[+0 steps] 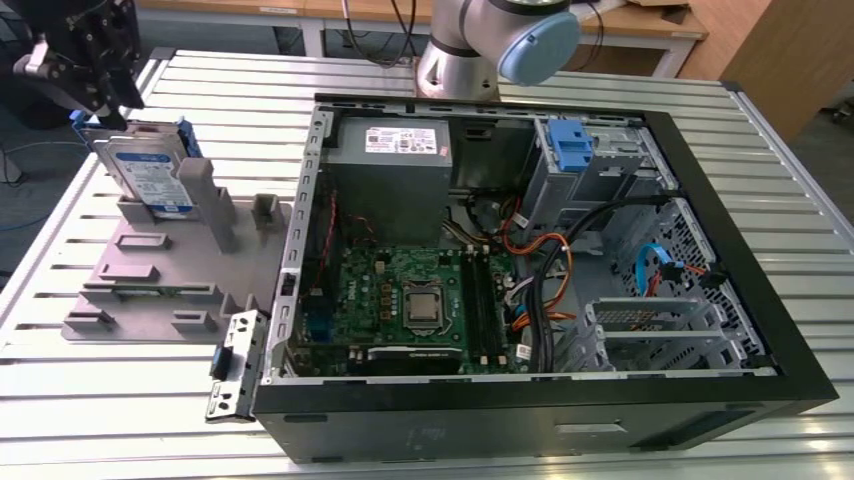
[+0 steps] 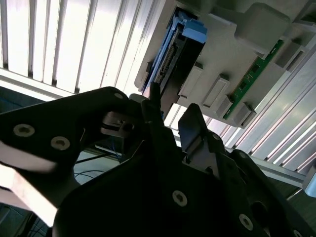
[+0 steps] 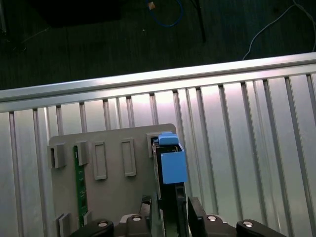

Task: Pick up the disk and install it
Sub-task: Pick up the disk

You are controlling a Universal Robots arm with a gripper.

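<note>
Disk (image 3: 173, 167) upper edge partly hidden behind claw (image 3: 169, 206)

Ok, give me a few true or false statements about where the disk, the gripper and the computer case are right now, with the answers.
1. The disk stands on edge in the grey holder. True.
2. The holder sits inside the computer case. False: it lies on the table, at the exterior view's left of the case.
3. The gripper is over the disk, open. True.
4. The case's side is shut. False: it is open, and the motherboard shows.
</note>
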